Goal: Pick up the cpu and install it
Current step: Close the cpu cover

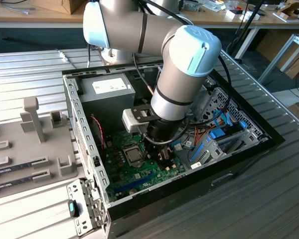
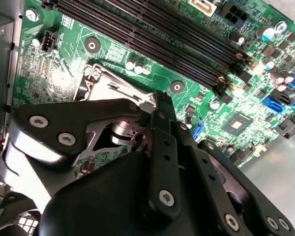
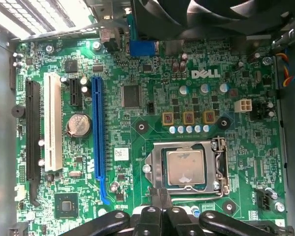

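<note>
The cpu (image 3: 186, 167), a flat silver square, lies in the motherboard's socket (image 3: 152, 162) with the metal frame around it. In the exterior view the cpu (image 1: 134, 155) sits low in the open computer case, on the green board. My gripper (image 3: 161, 199) hovers over the board just beside one edge of the socket, its black fingers together and nothing between them. Seen in the exterior view, the gripper (image 1: 162, 153) hangs down inside the case, to the right of the cpu. The second wrist view has the gripper (image 2: 160, 105) covering most of the socket.
The case walls (image 1: 82, 129) close in the board on all sides. A grey power supply (image 1: 109, 88) fills the far corner, and blue cables (image 1: 214, 139) lie toward the exterior view's right. Memory sticks (image 1: 20, 169) rest on a grey fixture outside. A fan (image 3: 211, 14) overhangs the board.
</note>
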### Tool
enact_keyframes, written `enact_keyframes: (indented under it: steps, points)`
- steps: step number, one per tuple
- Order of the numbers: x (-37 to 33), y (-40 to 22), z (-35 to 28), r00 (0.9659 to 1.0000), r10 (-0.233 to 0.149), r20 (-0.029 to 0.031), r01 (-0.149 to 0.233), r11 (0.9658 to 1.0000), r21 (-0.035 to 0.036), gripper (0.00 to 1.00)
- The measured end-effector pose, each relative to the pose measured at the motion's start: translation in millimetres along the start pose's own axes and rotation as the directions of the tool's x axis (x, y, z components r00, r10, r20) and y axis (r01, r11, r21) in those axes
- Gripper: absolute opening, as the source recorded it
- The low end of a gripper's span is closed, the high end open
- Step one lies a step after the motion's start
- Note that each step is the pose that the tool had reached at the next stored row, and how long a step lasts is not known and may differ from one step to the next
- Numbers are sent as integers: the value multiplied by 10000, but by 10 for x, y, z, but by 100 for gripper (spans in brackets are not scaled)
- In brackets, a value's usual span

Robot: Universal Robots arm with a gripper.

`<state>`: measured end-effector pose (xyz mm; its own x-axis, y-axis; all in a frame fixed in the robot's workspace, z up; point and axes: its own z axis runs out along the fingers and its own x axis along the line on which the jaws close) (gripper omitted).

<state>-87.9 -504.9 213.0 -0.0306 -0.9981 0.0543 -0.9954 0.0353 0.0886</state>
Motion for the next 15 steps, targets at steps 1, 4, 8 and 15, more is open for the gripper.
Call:
enact_keyframes:
  steps: [1,4,8,15]
  points:
    - [0,9,1,10000,0,-8,0,10000,0,11]
    - [-27,6,40,10000,5,-57,-5,10000,2,11]
    - [-25,-84,56,9999,10,-126,-10,10000,1,11]
    - [-28,-197,71,9997,19,-232,-19,10000,4,11]
